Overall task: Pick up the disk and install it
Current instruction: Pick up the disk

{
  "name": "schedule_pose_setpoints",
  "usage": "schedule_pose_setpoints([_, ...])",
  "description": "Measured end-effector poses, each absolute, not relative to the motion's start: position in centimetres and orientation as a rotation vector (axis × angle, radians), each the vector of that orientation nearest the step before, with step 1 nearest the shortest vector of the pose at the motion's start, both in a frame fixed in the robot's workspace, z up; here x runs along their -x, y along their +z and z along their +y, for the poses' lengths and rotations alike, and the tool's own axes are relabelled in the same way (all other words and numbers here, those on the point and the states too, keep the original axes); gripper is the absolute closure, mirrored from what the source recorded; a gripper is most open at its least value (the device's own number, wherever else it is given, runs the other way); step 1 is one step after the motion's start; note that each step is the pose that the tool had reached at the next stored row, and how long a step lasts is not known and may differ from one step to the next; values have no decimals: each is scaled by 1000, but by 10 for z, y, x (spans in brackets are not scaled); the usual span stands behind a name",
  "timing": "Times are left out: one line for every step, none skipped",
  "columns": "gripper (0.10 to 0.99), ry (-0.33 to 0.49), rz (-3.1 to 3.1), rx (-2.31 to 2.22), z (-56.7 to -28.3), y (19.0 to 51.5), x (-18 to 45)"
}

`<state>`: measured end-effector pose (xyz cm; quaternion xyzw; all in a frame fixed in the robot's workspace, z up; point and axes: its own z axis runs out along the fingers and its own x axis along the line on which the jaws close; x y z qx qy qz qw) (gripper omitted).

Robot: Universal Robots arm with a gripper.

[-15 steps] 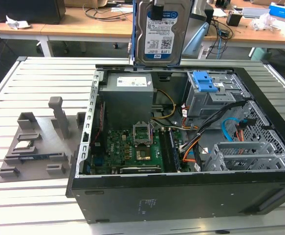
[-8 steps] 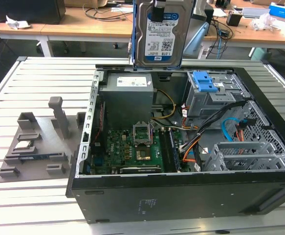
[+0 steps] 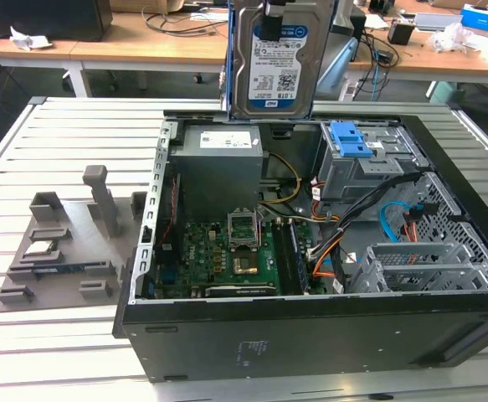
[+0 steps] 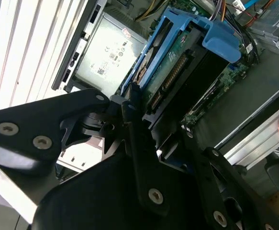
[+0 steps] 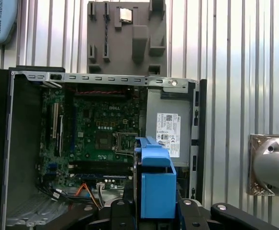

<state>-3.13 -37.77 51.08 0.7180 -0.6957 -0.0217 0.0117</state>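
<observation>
Within the pincer (image 4: 151,114), the disk (image 3: 270,60)

The disk (image 3: 270,63) is silver, its label (image 3: 274,42) blue above white with black barcodes; its side rails (image 5: 156,189) are blue; the computer case (image 3: 310,343) is black, its motherboard (image 3: 227,251) green, its power supply (image 3: 218,163) grey; the drive cage (image 3: 369,167) is grey with a blue latch (image 3: 350,138); at the case's nine o'clock in the exterior view, the tray (image 3: 59,251) is grey; the bench (image 3: 51,352) is white, ribbed in stripes.

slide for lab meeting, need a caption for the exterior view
Silver metal hard drive in blue plastic rails held upright above the open black computer case on a white slatted table.
</observation>
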Motion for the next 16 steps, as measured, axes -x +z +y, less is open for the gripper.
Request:
schedule_pose_setpoints([722,-68,-2169,-2239,-378,511,31])
schedule_pose_setpoints([722,-68,-2169,-2239,-380,511,31])
schedule_pose_setpoints([722,-67,-2169,-2239,-382,511,31])
schedule_pose_setpoints([722,-68,-2169,-2239,-384,511,31])
schedule_pose_setpoints([722,-68,-2169,-2239,-386,511,31])
schedule_pose_setpoints([722,-68,-2169,-2239,-387,511,31])
schedule_pose_setpoints([722,-67,-2169,-2239,-388,511,31])
schedule_pose_setpoints([722,-68,-2169,-2239,-389,511,31])
schedule_pose_setpoints([722,-68,-2169,-2239,-390,511,31])
schedule_pose_setpoints([722,-68,-2169,-2239,-391,511,31])
schedule_pose_setpoints([722,-68,-2169,-2239,-392,511,31])
schedule_pose_setpoints([722,-68,-2169,-2239,-393,511,31])
schedule_pose_setpoints([722,-68,-2169,-2239,-394,511,31])
schedule_pose_setpoints([722,-68,-2169,-2239,-395,511,31])
schedule_pose_setpoints([722,-68,-2169,-2239,-396,511,31])
schedule_pose_setpoints([722,-67,-2169,-2239,-397,511,31])
